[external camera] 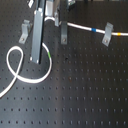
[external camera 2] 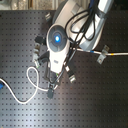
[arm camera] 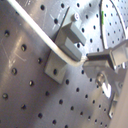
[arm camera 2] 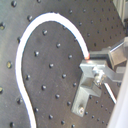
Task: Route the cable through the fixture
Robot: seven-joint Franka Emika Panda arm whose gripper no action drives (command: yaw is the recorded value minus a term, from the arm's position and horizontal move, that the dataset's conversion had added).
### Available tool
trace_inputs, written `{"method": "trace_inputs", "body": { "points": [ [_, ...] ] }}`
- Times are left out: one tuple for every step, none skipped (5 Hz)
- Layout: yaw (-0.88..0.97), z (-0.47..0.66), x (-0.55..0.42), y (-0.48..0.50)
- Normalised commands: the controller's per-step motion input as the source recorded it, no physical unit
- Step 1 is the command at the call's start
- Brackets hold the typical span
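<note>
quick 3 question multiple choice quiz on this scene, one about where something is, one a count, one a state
1. In the first exterior view, the cable's loop lies on the first exterior view's:
A. right
B. left
C. top edge

2. How many metal clips stand on the board in the first exterior view?
A. one
B. five
C. three

3. The tool is:
A. open, holding nothing
B. shut on the cable
C. shut on a clip

Answers: 1 B, the white curl sits at that side. 2 C, three grey clips in a row. 3 B, both wrist views show the cable ending between the fingers.
</note>
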Motion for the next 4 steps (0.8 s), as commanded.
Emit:
{"method": "trace_inputs", "body": {
  "points": [
    [-0.07,-0.23,0.153,-0.223],
    [-0.30,-0.57,0.334,-0.296],
    [0.00,-0.36,0.195,-0.090],
    [0.05,-0.19,0.052,-0.056]
  ]
}}
